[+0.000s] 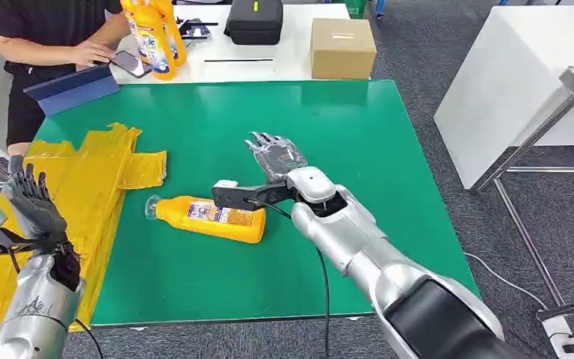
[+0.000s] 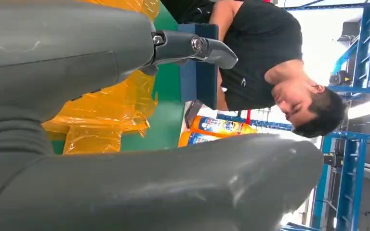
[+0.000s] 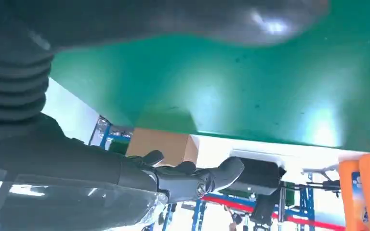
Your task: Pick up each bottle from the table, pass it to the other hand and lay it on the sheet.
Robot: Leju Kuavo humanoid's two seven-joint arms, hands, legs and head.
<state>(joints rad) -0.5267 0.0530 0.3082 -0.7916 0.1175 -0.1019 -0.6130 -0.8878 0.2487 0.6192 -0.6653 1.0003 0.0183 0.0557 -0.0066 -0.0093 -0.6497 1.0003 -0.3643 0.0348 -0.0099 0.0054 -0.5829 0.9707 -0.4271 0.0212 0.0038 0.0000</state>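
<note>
1. A robot lab or test workshop: a bench (image 1: 359, 134) covered in green matting stands on grey carpet tiles (image 1: 418, 52).
2. White worktables (image 1: 291, 45) at the top of the frame carry a cardboard box (image 1: 342, 48) and a black equipment case (image 1: 254, 21).
3. Blue metal racking (image 2: 361, 57) shows behind a person (image 1: 37, 30) at upper left.

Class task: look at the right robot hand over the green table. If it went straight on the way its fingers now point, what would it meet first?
The right robot hand points away from the robot across bare green table. That way looks free to the far edge. Beyond it, the first thing is probably the orange bottles on the white worktable; depth is unclear.
</note>
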